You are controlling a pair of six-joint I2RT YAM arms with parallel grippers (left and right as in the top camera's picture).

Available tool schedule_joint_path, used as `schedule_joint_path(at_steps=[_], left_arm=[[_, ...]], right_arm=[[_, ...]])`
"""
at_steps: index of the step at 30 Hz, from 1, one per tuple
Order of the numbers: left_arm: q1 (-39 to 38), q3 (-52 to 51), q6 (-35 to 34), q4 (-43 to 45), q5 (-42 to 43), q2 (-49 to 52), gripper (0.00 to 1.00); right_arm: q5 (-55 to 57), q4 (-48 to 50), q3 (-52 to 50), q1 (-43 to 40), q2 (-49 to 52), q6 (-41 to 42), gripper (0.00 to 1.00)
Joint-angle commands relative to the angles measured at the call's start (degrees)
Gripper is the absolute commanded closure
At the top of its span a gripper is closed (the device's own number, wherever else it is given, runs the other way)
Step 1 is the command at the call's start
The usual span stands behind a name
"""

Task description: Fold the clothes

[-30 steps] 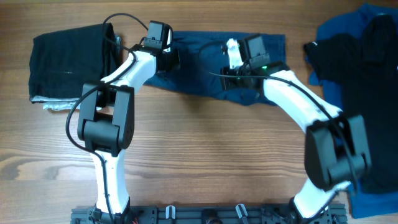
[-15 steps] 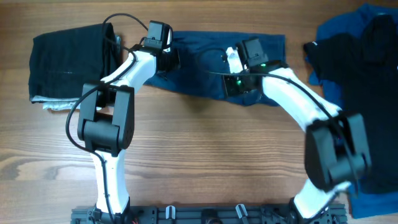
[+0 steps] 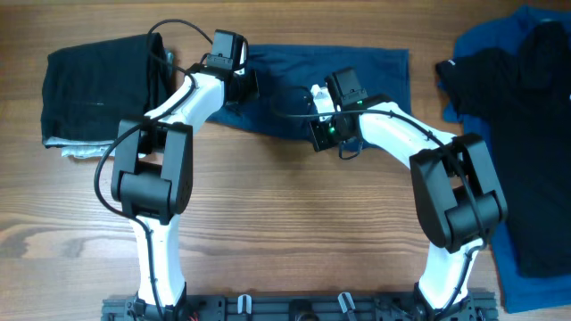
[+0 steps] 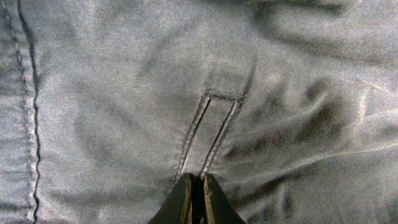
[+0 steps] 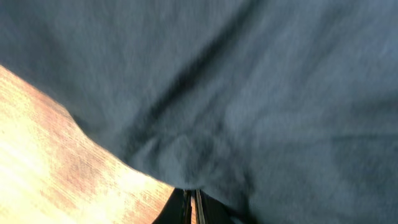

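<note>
stack [image 3: 94, 89] – left | shorts [image 3: 384, 67] – centre | heap [image 3: 522, 107] right, on table [image 3: 294, 214]

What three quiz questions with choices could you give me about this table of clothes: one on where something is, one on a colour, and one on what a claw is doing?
1. Where on the table does the folded black garment lie?
A) left end B) middle C) right end
2. What colour are the shorts in the middle?
A) red B) navy C) white
3. How do the fingers of the right gripper stand?
A) wide open B) shut on the shorts' edge C) clear above the cloth

Answers: 1 A, the overhead view shows it at the far left. 2 B, they look dark blue from overhead. 3 B, the right wrist view shows the fingers together with cloth bunched at them.
</note>
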Motion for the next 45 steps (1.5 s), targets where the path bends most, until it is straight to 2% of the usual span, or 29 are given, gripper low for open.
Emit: schedule_joint_path(at_steps=[1, 5, 7, 13, 15, 18, 23, 28, 36, 39, 45], left_arm=[[0.2, -1.1, -0.1, -1.2, -0.6, 0.5, 0.92], [0.2, -1.1, -0.1, -1.4, -0.6, 0.5, 0.92], [0.2, -1.1, -0.1, -1.7, -0.6, 0.5, 0.92], [0.2, -1.1, -0.1, -2.5, -0.6, 0.5, 0.92], [0.2, -1.1, -0.1, -3.6, -0.6, 0.5, 0.92], [0.2, -1.1, -0.1, -4.4, -0.6, 0.5, 0.92], [0.2, -1.1, 0.1, -4.6, -0.6, 0.5, 0.95], [0.2, -1.1, 0.1, -4.6, -0.6, 0.5, 0.95], [0.2, -1.1, 0.1, -4.3, -0.6, 0.5, 0.95], [0.2, -1.1, 0.1, -4.1, -0.6, 0.5, 0.95], [0.2, -1.1, -0.1, -2.9, -0.6, 0.5, 0.96]], right_arm=[[0.4, -5.0, 4.3, -0.3, -1.6, -0.8, 0.96], [3.0, -2.6, 7.4, -0.5, -7.9, -0.7, 0.96], [3.6, -1.1, 7.4, -0.5, -7.9, -1.0, 0.96], [4.3, 3.3, 7.3, -0.5, 0.6, -0.7, 0.96], [5.7, 7.9, 7.3, -0.5, 7.3, -0.7, 0.96], [6.8, 9.8, 7.4, -0.5, 8.5, -0.7, 0.96], [7.0, 3.8, 13.6, -1.1, 0.8, -0.5, 0.96], [9.9, 7.9, 14.3, -2.4, -3.0, -0.6, 0.95], [9.8, 11.1, 14.2, -2.7, 5.9, 1.3, 0.96], [6.1, 11.2, 14.2, -2.7, 11.0, 2.4, 0.96], [7.3, 16.1, 15.7, -2.8, 10.9, 2.3, 0.96]])
